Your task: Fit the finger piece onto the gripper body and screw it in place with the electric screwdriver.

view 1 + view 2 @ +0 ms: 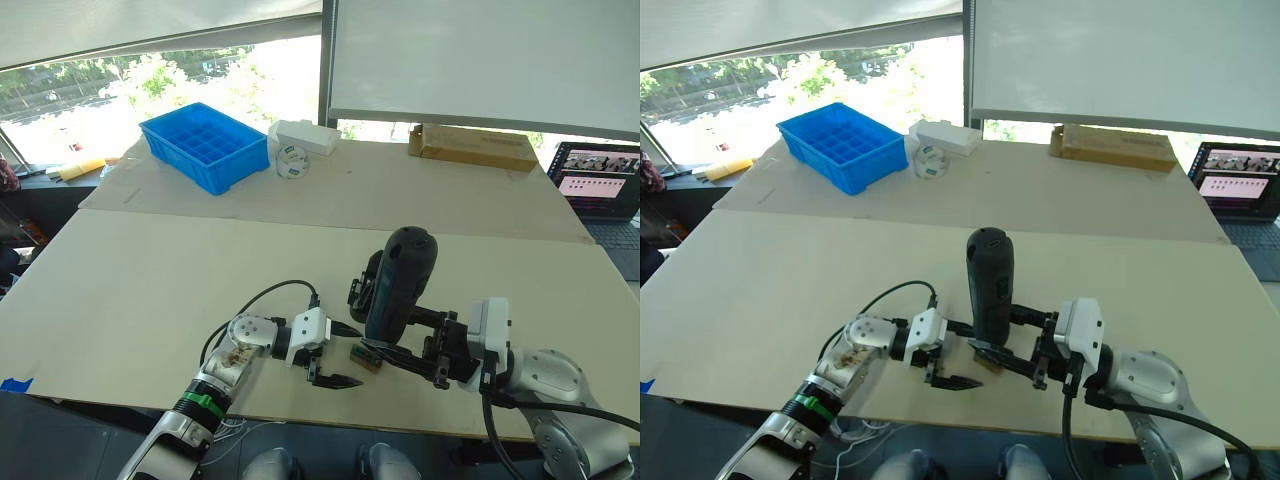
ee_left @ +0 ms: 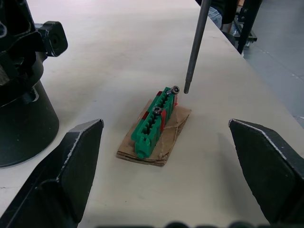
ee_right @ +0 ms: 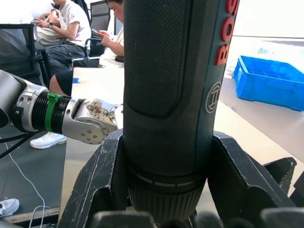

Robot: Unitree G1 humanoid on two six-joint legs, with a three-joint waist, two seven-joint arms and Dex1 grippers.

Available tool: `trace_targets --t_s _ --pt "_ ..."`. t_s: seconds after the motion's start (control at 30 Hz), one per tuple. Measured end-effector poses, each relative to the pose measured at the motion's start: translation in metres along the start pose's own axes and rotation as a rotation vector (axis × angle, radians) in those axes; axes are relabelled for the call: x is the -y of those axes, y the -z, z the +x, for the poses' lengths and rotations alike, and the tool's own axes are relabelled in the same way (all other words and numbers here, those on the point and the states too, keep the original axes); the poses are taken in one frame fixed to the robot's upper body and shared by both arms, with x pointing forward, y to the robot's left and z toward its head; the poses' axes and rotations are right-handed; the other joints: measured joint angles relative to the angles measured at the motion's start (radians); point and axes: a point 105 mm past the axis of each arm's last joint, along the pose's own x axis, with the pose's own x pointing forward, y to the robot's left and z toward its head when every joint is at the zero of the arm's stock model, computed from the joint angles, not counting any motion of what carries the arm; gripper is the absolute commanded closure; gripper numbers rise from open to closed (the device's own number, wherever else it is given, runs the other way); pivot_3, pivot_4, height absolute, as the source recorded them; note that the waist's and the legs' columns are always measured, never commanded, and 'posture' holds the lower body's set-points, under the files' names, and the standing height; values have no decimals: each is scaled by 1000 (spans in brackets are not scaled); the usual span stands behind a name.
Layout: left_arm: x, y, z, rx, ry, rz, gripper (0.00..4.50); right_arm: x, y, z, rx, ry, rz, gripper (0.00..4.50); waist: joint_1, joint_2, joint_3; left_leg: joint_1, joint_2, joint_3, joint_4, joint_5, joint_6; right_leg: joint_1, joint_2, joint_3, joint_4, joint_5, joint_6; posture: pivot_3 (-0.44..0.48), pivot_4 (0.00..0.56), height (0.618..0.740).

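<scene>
- At the near edge of the worktop (image 1: 150, 290), your right pincer (image 1: 992, 350) is clenched around the electric screwdriver (image 1: 990, 285), which stands upright with its bit (image 2: 195, 45) pointing down.
- In the left wrist view, the bit's tip hangs just beside the head of a screw (image 2: 175, 89) standing in the small green block (image 2: 153, 124); you cannot tell whether they touch.
- The green block lies on a tan scrap of card (image 2: 156, 140), and a second screw (image 2: 156, 110) sits farther along it.
- Your left pincer (image 1: 335, 380) is released, fingers (image 2: 61, 175) spread wide on either side of the block, at about 9 o'clock from the screwdriver.
- The gripper body (image 1: 362, 288) holding the screwdriver is raised above the worktop.
- Far across the worktop at 11 o'clock sits a blue compartment tray (image 1: 205, 145); a cardboard box (image 1: 470, 147) lies at 1 o'clock and a laptop (image 1: 600, 185) at 2 o'clock.
</scene>
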Motion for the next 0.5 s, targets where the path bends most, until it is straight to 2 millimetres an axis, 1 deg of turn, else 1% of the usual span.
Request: trace_targets --t_s 0.27,0.5 --pt "0 0 0 0 0 -1 0 4 4 -3 -21 20 -4 2581 0 0 0 0 0 0 0 0 0 0 0 0 0 0 0 0 150 740" --pt "0 0 0 0 0 -1 0 4 4 -3 -21 17 -6 2581 0 0 0 0 0 0 0 0 0 0 0 0 0 0 0 0 150 740"
